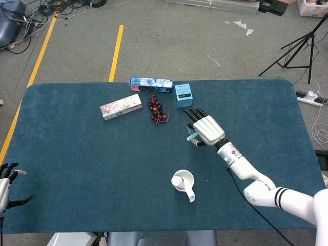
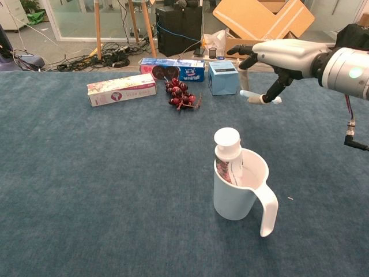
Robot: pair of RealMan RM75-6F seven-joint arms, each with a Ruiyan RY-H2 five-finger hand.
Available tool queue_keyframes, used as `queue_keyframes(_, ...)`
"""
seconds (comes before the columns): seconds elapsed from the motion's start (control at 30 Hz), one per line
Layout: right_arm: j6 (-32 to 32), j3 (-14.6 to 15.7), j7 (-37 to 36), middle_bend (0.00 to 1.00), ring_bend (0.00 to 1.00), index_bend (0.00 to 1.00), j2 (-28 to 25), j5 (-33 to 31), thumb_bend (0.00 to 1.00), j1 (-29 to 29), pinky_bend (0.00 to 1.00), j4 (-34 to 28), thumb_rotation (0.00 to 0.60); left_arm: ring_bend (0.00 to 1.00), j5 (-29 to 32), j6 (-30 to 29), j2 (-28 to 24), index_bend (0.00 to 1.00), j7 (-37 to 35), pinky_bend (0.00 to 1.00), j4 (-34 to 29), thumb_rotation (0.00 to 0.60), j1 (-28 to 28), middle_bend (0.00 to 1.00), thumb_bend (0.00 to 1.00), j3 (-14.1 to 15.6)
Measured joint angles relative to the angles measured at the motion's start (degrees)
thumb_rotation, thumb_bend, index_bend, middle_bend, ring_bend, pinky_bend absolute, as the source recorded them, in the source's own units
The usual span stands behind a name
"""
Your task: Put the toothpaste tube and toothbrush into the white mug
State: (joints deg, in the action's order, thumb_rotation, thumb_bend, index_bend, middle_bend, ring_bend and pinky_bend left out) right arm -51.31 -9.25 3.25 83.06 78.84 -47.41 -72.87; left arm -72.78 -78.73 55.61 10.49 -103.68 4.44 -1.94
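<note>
The white mug stands near the table's front with the toothpaste tube upright inside, its white cap up. My right hand hovers well above the table, behind and to the right of the mug, and pinches the light-blue toothbrush, which lies roughly level under the palm. My left hand shows only at the left edge of the head view, fingers spread, holding nothing.
At the back stand a flowered carton, a blue box, a small light-blue box and a bunch of dark red grapes. Cardboard boxes and cables lie beyond the table's far edge.
</note>
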Motion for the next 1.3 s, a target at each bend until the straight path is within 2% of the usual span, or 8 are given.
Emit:
queue_keyframes(0.4,-0.9,-2.0,-4.1,0.05,0.0,0.6,-10.6,-1.2,0.23,1.8,0.11,-15.9,0.6,0.1,0.9,1.3,0.5,0.33,0.7,0.07,0.3,0.6,0.6,0.17,0.07,0.1)
queue_keyframes(0.63,-0.6,-2.9,-8.9,0.05,0.0,0.6,-19.0,-1.2,0.23,3.2,0.11,-27.1,0.6,0.1,1.3,1.5,0.8,0.33,1.2,0.07,0.6,0.6,0.8,0.17,0.07,0.1)
queue_keyframes(0.83,0.2,-3.2,-14.5,0.05,0.0,0.6,-25.2,0.0,0.23,4.4,0.11,-34.3,0.6,0.1,1.4,1.4,1.0,0.33,1.4,0.07,0.6,0.6,0.8,0.17,0.07,0.1)
queue_keyframes(1.03,1.5,-3.0,-20.7,0.06,0.0,0.6,-28.8,2.3,0.23,4.9,0.11,-38.2,0.6,0.1,1.4,1.3,1.1,0.33,1.6,0.07,0.6,0.6,0.8,0.17,0.07,0.1)
queue_keyframes(1.3,2.9,-2.1,-30.7,0.06,0.0,0.6,-31.1,7.5,0.23,5.0,0.11,-40.4,0.6,0.1,1.2,0.9,1.0,0.33,1.5,0.07,0.4,0.6,0.7,0.17,0.07,0.1)
